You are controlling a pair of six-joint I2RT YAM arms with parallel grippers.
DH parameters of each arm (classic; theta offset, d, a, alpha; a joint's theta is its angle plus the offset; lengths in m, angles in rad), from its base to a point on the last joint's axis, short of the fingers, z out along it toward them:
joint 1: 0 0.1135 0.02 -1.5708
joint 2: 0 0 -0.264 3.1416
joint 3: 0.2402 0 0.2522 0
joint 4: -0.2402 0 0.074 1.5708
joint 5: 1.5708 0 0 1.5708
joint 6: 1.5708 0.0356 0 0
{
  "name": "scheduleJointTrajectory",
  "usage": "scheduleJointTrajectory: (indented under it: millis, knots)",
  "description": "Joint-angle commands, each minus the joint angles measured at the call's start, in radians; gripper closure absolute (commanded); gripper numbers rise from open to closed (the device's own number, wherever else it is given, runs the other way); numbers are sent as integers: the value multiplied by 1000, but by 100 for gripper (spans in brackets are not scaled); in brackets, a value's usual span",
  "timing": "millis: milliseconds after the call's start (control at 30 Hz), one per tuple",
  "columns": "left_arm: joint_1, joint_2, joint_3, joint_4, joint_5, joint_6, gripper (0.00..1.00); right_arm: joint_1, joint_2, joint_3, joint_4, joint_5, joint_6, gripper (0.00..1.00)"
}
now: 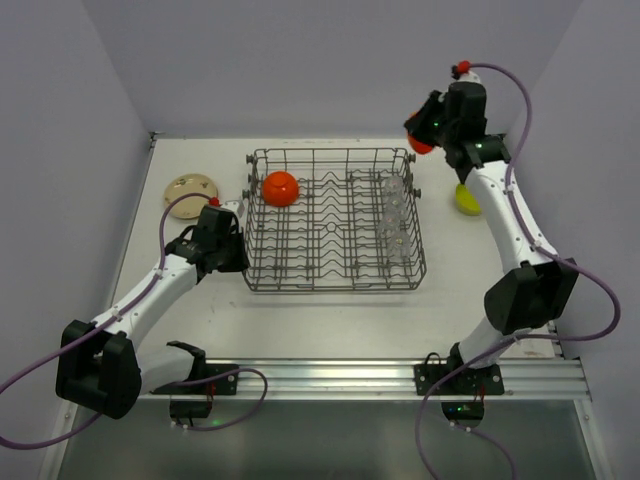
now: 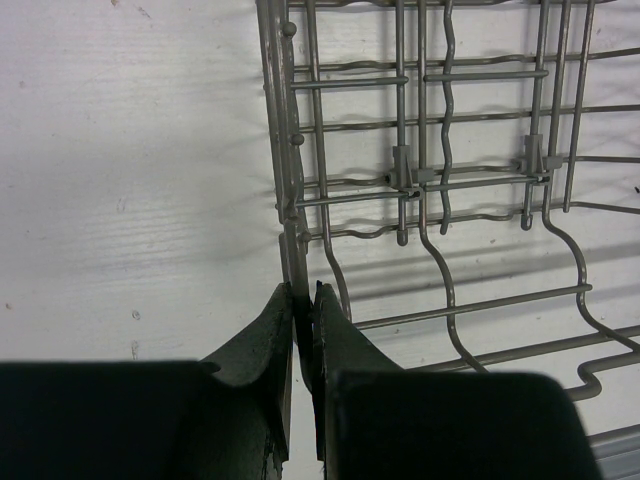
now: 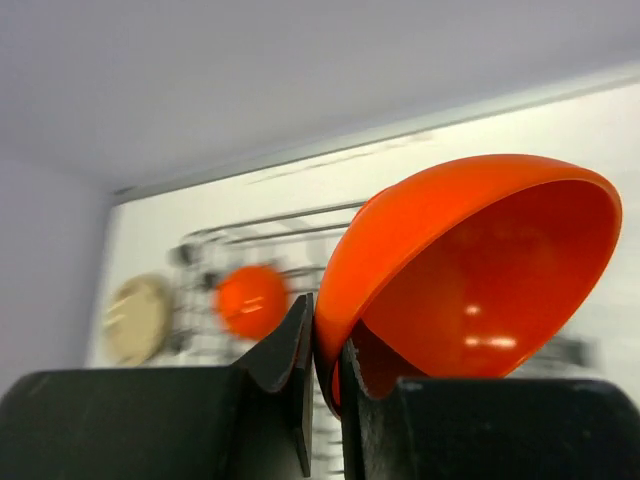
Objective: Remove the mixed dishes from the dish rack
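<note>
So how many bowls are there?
3. One orange bowl in the far-left corner of the dish rack, a second orange bowl pinched in the right fingers, a yellow-green bowl on the table, far right.

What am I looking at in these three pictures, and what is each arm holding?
Two robot arms, each ending in a two-finger gripper, work at a white table. The top picture looks down from above and behind them; the other two come from wrist cameras. The left gripper is closed on a side wire of the grey dish rack. The right gripper pinches the rim of an orange bowl, raised near the rack's far right corner. Inside the rack: another orange bowl and clear glasses. On the table: a tan plate on the left, a yellow-green bowl on the right.
</note>
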Motion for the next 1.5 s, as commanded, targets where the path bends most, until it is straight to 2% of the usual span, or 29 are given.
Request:
scheduleJointTrajectory:
  millis: [0, 133, 167, 233, 267, 400, 567, 733, 1000, 1200, 1300, 1400, 1467]
  knots:
    - [-4, -22, 19, 38, 40, 3, 100, -147, 67, 46, -327, 261, -171, 100]
    - [-4, -24, 19, 36, 32, 2, 100, -300, 184, 117, -439, 286, -208, 100]
    - [-4, -22, 19, 36, 32, 3, 100, -316, 224, 191, -467, 286, -223, 100]
    - [-4, -22, 19, 36, 33, 3, 100, -342, 398, 335, -557, 324, -254, 100]
    - [-4, -24, 19, 36, 33, 3, 100, -347, 399, 372, -577, 341, -269, 100]
    - [-4, -31, 19, 36, 32, 3, 100, -353, 564, 499, -621, 421, -332, 100]
    - [-4, -33, 19, 38, 32, 3, 100, -370, 649, 619, -677, 363, -370, 100]
    - [-4, -36, 19, 36, 24, 0, 100, -370, 670, 601, -708, 359, -384, 100]
    - [-4, -38, 20, 33, 10, -2, 100, -364, 634, 484, -679, 312, -376, 100]
    - [-4, -38, 20, 30, 1, -5, 100, -359, 696, 530, -702, 320, -387, 99]
    - [-4, -35, 22, 32, 0, -6, 100, -358, 692, 512, -685, 317, -383, 94]
    - [-4, -35, 22, 29, -11, -8, 100, -352, 698, 529, -688, 321, -378, 77]
    - [-4, -35, 22, 26, -14, -8, 100, -349, 703, 540, -694, 332, -376, 73]
